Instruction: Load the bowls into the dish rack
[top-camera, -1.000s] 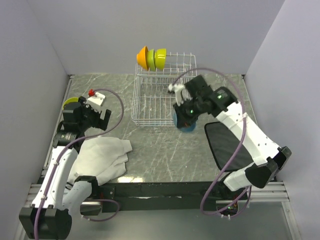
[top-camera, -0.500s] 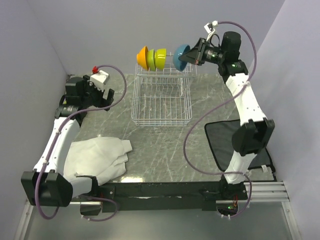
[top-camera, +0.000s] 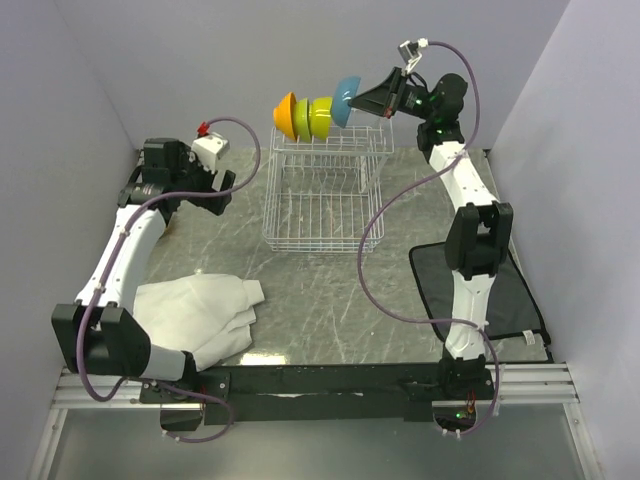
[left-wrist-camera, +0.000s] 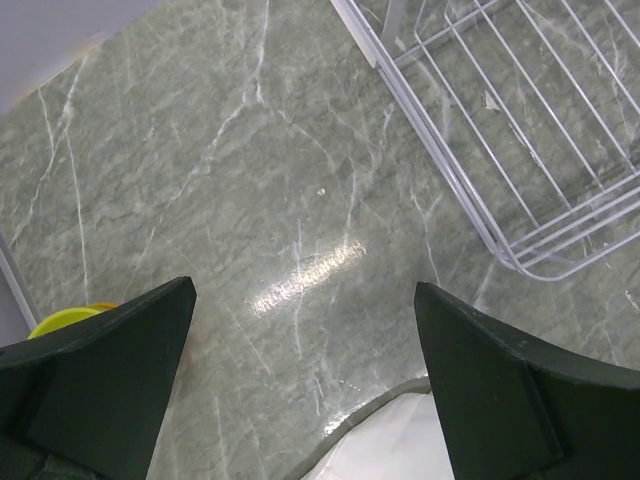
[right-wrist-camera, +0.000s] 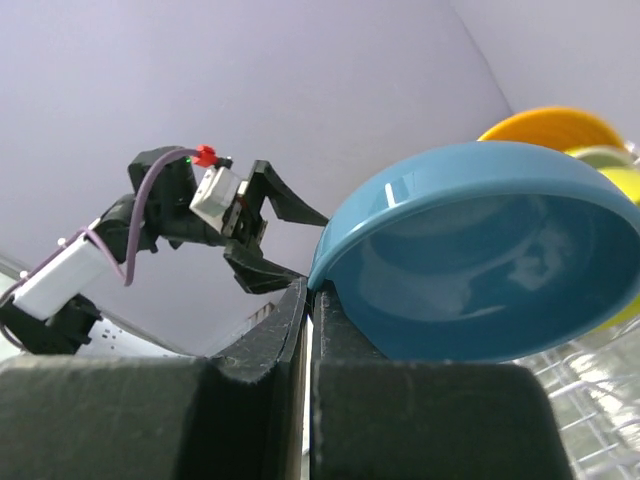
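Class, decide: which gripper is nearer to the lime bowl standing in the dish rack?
Right. The right gripper holds a blue bowl just right of the lime bowl; the left gripper hovers over the table, left of the dish rack.

We saw a glossy, smooth plastic blue bowl (right-wrist-camera: 480, 260), a dish rack (top-camera: 322, 250) of white coated wire, a polished veined stone-look table (left-wrist-camera: 250, 200), a crumpled white cloth (top-camera: 200, 315) and a matt black mat (top-camera: 510, 300).
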